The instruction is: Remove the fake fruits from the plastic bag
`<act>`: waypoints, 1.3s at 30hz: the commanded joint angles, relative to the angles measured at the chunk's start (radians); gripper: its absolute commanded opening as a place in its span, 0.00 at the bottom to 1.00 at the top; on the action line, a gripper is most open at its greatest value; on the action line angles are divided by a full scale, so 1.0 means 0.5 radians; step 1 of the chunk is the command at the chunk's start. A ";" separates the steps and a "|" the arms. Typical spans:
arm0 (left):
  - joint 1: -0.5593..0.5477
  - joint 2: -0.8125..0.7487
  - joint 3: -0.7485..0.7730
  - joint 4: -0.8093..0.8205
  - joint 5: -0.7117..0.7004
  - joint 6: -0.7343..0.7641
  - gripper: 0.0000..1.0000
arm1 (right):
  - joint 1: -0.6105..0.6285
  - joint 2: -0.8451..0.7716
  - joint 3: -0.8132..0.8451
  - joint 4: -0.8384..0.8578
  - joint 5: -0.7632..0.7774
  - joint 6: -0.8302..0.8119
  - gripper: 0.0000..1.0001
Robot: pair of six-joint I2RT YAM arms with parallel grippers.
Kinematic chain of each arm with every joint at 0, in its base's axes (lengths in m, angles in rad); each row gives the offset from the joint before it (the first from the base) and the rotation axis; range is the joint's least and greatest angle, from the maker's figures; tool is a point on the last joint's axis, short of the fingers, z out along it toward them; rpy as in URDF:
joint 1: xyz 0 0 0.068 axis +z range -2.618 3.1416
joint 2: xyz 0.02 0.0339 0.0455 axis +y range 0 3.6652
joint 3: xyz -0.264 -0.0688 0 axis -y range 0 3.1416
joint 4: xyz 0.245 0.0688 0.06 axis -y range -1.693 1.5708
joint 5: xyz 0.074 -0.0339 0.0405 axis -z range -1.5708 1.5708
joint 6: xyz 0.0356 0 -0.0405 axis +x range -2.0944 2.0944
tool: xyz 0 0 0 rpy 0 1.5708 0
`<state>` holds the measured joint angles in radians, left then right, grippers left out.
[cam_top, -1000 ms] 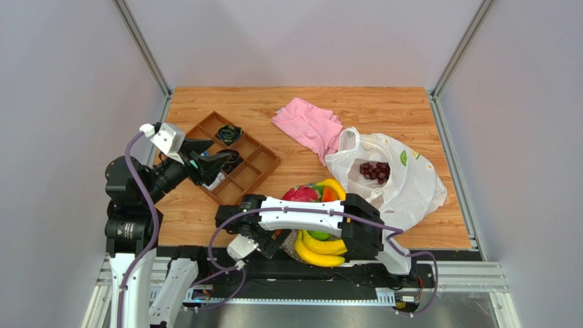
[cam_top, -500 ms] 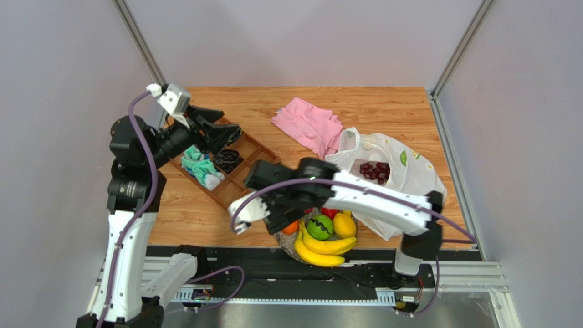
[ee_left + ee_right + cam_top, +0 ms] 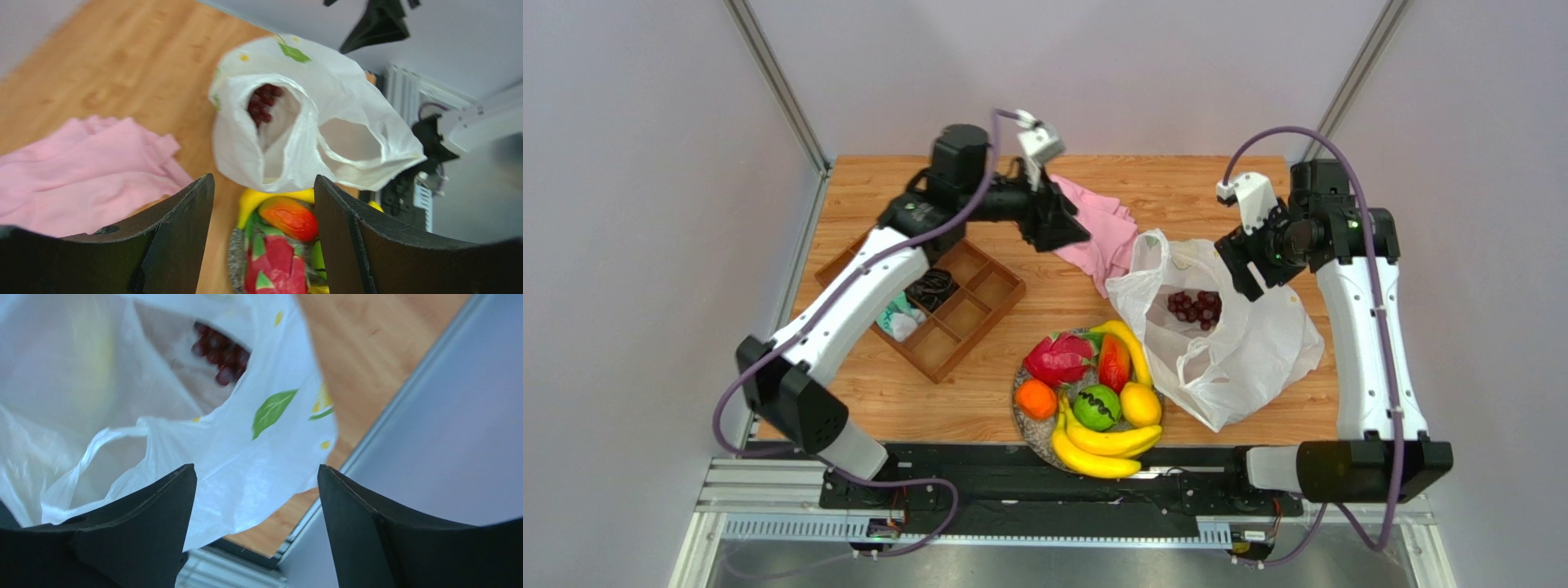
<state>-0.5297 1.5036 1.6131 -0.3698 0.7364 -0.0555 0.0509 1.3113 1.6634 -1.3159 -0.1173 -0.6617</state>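
The white plastic bag (image 3: 1241, 337) lies at the right with its mouth open; dark purple grapes (image 3: 1195, 306) sit inside, also seen in the left wrist view (image 3: 263, 101) and the right wrist view (image 3: 221, 355). On a grey plate (image 3: 1028, 428) near the front are the dragon fruit (image 3: 1059, 360), red-orange piece (image 3: 1113, 363), orange (image 3: 1036, 399), green round fruit (image 3: 1096, 407), lemon (image 3: 1140, 403) and bananas (image 3: 1100, 448). My left gripper (image 3: 1063, 223) is open and empty, raised over the pink cloth. My right gripper (image 3: 1244, 272) is open and empty, raised over the bag's back right edge.
A pink cloth (image 3: 1081, 227) lies behind the bag's left side. A brown compartment tray (image 3: 986, 309) with small items stands at the left. Grey walls with metal rails bound the table at left, right and back.
The right arm has swung up and back from low over the plate. The left gripper went from the tray to above the pink cloth; the right gripper went to above the bag.
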 commanded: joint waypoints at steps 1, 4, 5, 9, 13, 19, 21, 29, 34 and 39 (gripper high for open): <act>-0.232 0.201 0.072 0.027 0.202 0.071 0.70 | -0.191 0.110 -0.253 -0.087 -0.577 0.136 0.72; -0.358 0.468 0.188 0.046 0.178 0.056 0.70 | -0.197 0.343 -0.149 -0.108 -0.826 0.265 0.63; -0.404 0.520 0.219 0.065 0.156 0.050 0.70 | -0.197 0.387 -0.136 -0.096 -0.872 0.292 0.61; -0.453 0.757 0.418 0.218 -0.009 -0.100 0.73 | -0.194 0.540 -0.164 0.057 -0.931 0.366 0.60; -0.468 0.898 0.544 0.304 0.043 -0.193 0.73 | -0.194 0.687 -0.167 0.000 -0.962 0.351 0.59; -0.490 0.896 0.563 0.191 0.012 -0.104 0.00 | -0.301 0.697 -0.442 -0.197 -0.619 0.225 0.50; -0.490 0.813 0.438 0.136 0.027 0.022 0.00 | -0.424 0.599 -0.544 -0.267 -0.457 0.066 0.50; -0.502 0.484 -0.026 0.151 0.037 0.182 0.00 | -0.574 -0.030 -1.179 0.110 0.091 -0.493 0.50; -0.554 0.506 0.020 0.117 -0.025 0.267 0.00 | -0.574 -0.110 -1.023 0.165 -0.430 -0.475 0.51; -0.594 0.576 0.179 0.138 -0.132 0.240 0.00 | -0.461 0.043 -0.757 0.135 -0.781 -0.432 0.51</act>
<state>-0.8074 1.7859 1.6123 -0.3313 0.7090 0.0345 -0.2234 1.2861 1.1717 -1.2873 -0.3325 -0.8623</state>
